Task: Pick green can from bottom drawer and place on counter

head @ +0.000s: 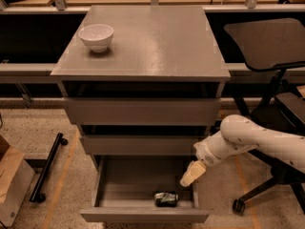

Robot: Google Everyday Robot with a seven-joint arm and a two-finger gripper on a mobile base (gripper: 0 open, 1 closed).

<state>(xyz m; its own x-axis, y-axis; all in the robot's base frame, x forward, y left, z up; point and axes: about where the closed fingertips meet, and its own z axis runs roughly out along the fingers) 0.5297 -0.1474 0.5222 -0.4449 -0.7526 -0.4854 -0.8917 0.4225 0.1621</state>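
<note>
Bottom drawer (143,217) stands pulled out. Can (166,198) lies on its side inside, against the front edge, right of centre. My gripper (192,174) hangs over the drawer's right edge, near the can and not touching it. Jaws wide open, holding nothing. Surface (152,42) bears a bowl (96,36) near its left edge.

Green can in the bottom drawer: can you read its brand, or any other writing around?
Green can: pale markings, too blurred to read.
White bowl, counter, bottom drawer: no text.
Gripper, above the drawer's right side: no label.
</note>
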